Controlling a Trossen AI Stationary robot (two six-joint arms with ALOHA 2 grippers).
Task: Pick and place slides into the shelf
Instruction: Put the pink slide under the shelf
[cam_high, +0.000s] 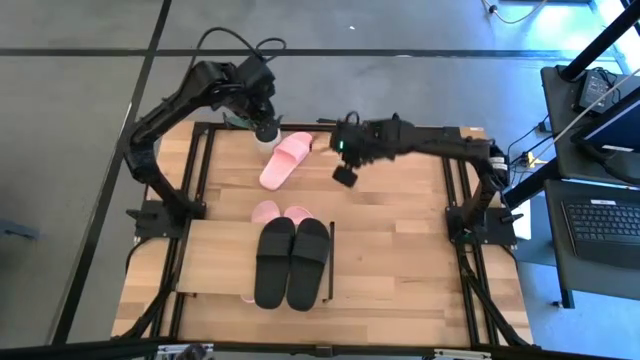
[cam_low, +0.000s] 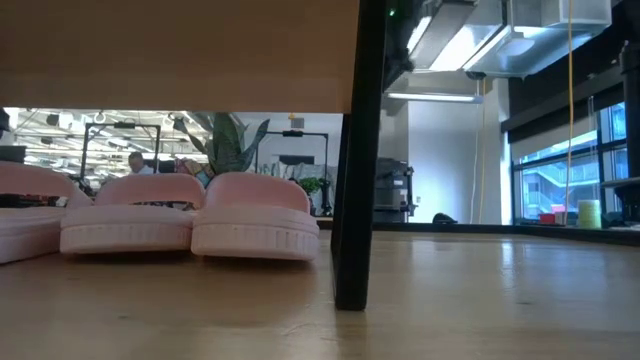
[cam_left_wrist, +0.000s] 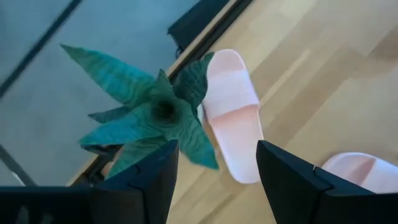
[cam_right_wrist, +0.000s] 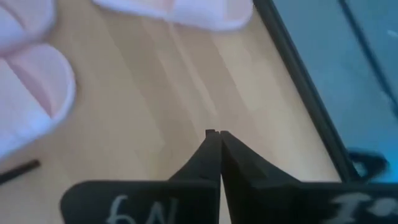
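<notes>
The shelf (cam_high: 215, 255) stands at the table's near left, and a black pair of slides (cam_high: 292, 262) lies soles down on its top board. Pink slides sit under the board; their ends poke out at the far side (cam_high: 281, 212), and the low view shows them (cam_low: 255, 215) on the tabletop. One loose pink slide (cam_high: 286, 160) lies flat on the far part of the table. My left gripper (cam_high: 265, 125) hangs open above the table's far left, beside this slide (cam_left_wrist: 233, 112), with nothing between its fingers. My right gripper (cam_high: 345, 175) is shut and empty above the bare table right of that slide.
A small potted plant (cam_left_wrist: 149, 118) with green striped leaves stands at the far left edge, right under my left gripper. The shelf's black end frame (cam_low: 355, 150) rises near the table's middle. Bare wood (cam_high: 400, 250) stretches over the right half.
</notes>
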